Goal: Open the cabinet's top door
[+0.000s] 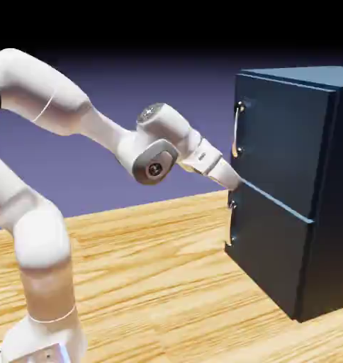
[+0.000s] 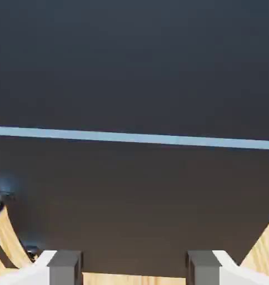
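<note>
Bearing no readable writing, cabinet (image 1: 302, 184) faces parted pincer (image 2: 134, 267)

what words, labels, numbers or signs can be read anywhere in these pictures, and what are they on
None: no picture shows any text.
Cabinet: plain dark blue panels, no label or number.
Top door and its handle: bare, no marking.
Robot arm: plain white, no brand visible.
Table: wood grain only.
Fingers in the hand view: plain grey, unmarked.
</note>
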{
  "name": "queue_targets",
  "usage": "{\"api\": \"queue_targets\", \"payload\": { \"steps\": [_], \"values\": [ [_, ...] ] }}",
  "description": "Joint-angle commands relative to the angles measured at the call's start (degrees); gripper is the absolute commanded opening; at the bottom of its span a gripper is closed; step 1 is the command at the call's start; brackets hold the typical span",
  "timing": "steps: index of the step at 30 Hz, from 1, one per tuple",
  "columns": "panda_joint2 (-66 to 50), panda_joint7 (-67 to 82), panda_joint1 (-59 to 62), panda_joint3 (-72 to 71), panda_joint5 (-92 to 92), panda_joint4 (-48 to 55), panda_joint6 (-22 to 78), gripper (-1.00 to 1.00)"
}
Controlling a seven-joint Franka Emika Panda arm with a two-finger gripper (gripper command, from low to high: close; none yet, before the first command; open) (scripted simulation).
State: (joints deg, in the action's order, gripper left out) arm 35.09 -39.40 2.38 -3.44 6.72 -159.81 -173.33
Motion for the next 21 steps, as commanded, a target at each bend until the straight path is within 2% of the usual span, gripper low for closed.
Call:
{"api": "queue_targets", "payload": {
  "steps": [1, 21],
  "values": [
    [0.9, 1.1, 1.1, -1.3, 2.5, 0.4, 0.3, 0.00],
    [18.9, 23.8, 23.9, -26.8, 52.3, 9.3, 5.3, 0.00]
  ]
}}
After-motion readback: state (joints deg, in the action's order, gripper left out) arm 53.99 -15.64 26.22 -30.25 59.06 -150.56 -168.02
